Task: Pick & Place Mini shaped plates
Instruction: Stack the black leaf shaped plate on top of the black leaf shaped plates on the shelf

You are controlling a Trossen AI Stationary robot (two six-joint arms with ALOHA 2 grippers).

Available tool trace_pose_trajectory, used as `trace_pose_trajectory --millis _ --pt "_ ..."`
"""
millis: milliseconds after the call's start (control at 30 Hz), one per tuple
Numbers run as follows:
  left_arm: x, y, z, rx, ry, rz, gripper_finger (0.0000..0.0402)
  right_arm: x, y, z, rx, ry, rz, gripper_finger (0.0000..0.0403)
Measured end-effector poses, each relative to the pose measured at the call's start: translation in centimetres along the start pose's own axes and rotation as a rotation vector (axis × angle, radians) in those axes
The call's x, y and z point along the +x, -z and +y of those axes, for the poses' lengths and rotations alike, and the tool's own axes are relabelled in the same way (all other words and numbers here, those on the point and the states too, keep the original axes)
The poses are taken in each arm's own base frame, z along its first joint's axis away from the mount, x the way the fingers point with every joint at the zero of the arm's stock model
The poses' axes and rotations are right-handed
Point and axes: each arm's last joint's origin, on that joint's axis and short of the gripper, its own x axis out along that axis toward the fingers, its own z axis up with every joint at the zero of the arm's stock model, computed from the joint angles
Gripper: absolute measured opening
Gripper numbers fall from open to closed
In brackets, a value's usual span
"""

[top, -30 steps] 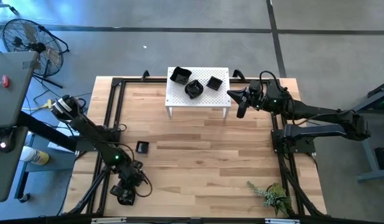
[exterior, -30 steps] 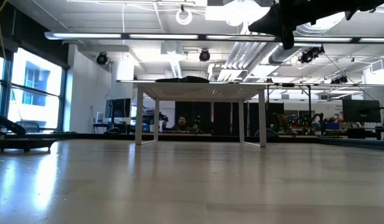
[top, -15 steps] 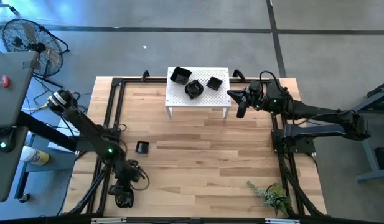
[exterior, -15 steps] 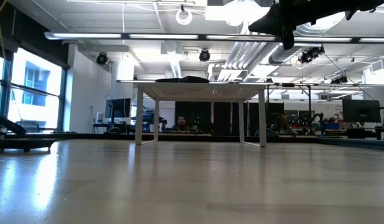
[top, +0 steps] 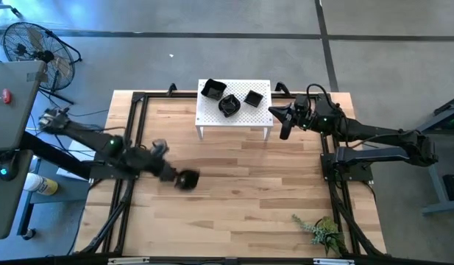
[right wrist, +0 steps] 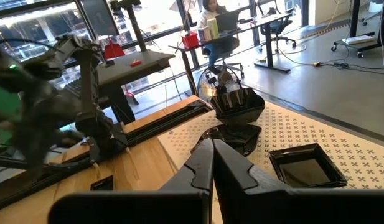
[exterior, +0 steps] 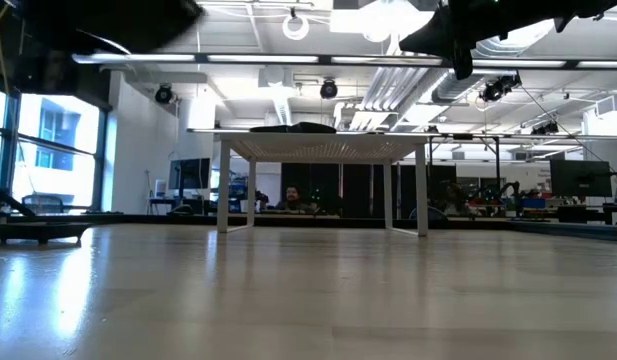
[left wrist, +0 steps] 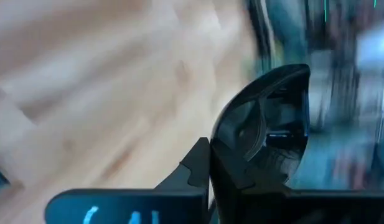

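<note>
On the white perforated stand (top: 234,118) at the table's far middle sit three black mini shaped plates (top: 213,90) (top: 228,105) (top: 254,97). My left gripper (top: 186,179) hangs over the table's left middle, shut on another black glossy plate (left wrist: 266,124). A small square plate (right wrist: 102,183) lies flat on the wood near the left arm; that arm hides it in the high view. My right gripper (top: 284,121) hovers shut and level beside the stand's right end, holding nothing. My left gripper pinches the black plate by its rim (left wrist: 226,168) between the two fingers. The plate stands on edge in the hold, its hollow face turned sideways, and is lifted clear of the table. The view is blurred, so nothing finer shows.
Black frame rails (top: 135,132) run along the table's left and right sides. A green sprig (top: 318,230) lies near the right front corner. A fan (top: 35,48) and a grey bench (top: 9,96) stand off the left side. A person (exterior: 293,195) sits far behind the stand.
My left gripper has risen from the near left corner and swung toward the table's middle, rolling its wrist as it went, and now carries the black plate above the wood. My right arm has kept still.
</note>
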Motion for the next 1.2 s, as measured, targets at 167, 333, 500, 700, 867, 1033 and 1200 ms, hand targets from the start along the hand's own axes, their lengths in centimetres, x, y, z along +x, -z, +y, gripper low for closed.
trace_pose_trajectory --millis 167,333,500,700,867,1033,1200 --pt "-0.1 -3.5 0.7 -0.368 -0.016 -0.345 0.0 0.0 0.0 0.0 -0.003 0.0 -0.002 0.0" --pt "0.5 -7.1 0.7 -0.433 0.034 -0.609 0.0 0.0 0.0 0.0 -0.031 -0.001 -0.001 0.0" --pt "0.7 -11.5 -0.2 -0.466 -0.006 -0.724 0.0 0.0 -0.1 -0.1 -0.036 0.035 -0.012 0.0" --pt "0.7 -16.8 -2.1 -0.417 -0.086 -0.721 0.0 0.0 -0.1 -0.3 0.005 0.099 -0.031 0.0001" --pt "2.6 -20.3 -2.1 -0.437 -0.137 -0.647 0.0 0.0 -0.1 -0.3 0.005 0.101 -0.032 0.0" --pt "4.6 -22.8 -2.3 -0.457 -0.175 -0.578 0.0 0.0 -0.1 -0.4 0.032 0.127 -0.041 0.0001" --pt "6.1 -23.8 -2.2 -0.506 -0.225 -0.538 0.0 0.0 -0.1 -0.4 0.031 0.126 -0.041 0.0001"
